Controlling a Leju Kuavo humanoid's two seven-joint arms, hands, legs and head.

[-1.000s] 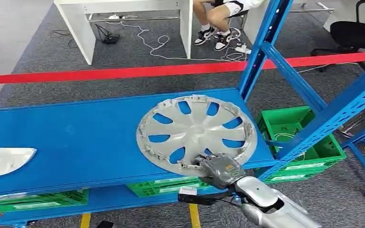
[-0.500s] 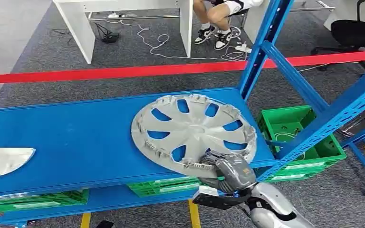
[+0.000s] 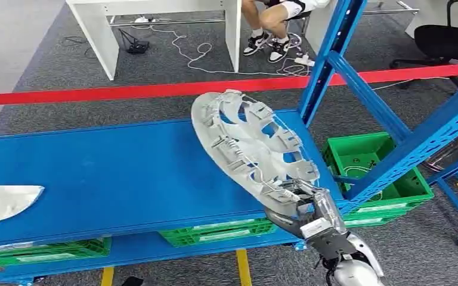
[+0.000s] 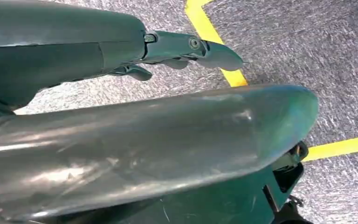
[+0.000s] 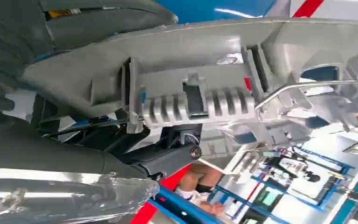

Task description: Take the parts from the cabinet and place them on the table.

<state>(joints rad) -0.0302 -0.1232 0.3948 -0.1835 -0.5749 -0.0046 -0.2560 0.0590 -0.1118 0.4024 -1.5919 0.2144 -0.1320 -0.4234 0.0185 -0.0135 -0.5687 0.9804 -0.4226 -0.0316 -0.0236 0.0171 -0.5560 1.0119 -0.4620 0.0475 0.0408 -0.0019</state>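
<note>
A silver wheel cover (image 3: 250, 143) is tilted steeply above the right end of the blue cabinet shelf (image 3: 95, 173), its ribbed back with clips and a wire ring facing me. My right hand (image 3: 311, 210) grips its lower rim near the shelf's front right corner. The right wrist view shows the cover's rim and clips (image 5: 196, 102) close up, with my right hand (image 5: 51, 140) wrapped around the edge. My left hand (image 4: 121, 84) hangs over grey carpet with its fingers (image 4: 186, 46) stretched out, holding nothing.
A second silver part (image 3: 6, 202) lies at the shelf's left end. Blue uprights (image 3: 334, 53) and a slanted brace (image 3: 417, 143) stand close on the right. Green crates (image 3: 376, 173) sit below. Beyond a red barrier tape (image 3: 155, 90) a person (image 3: 274, 24) sits by a white desk (image 3: 101, 36).
The wheel cover lay flat on the shelf; my right hand has lifted it by the near rim and turned it up on edge, its back now toward me.
</note>
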